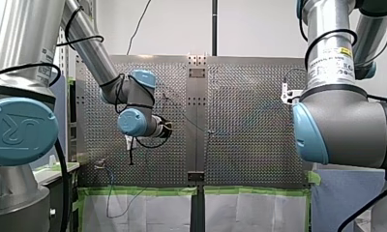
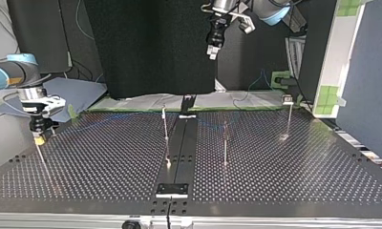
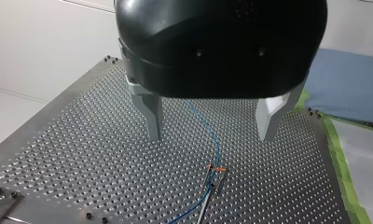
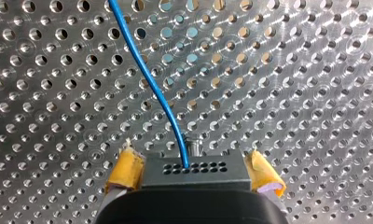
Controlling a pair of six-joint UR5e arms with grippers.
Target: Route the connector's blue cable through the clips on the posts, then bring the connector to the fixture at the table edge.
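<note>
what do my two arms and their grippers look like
Both are silver metal tubes with grey joints, light blue round caps and black cables alongside. My left arm ends in my left gripper, a rounded black body with two grey metal fingers. My right arm carries a white-and-yellow label; my right gripper has yellow pads.

The front view looks straight at the upright silver perforated metal board [image 1: 249, 121]; the top view looks down along it from above. The left wrist view is well out from the board, the right wrist view close; both share the thin blue cable [image 4: 153, 91].
</note>
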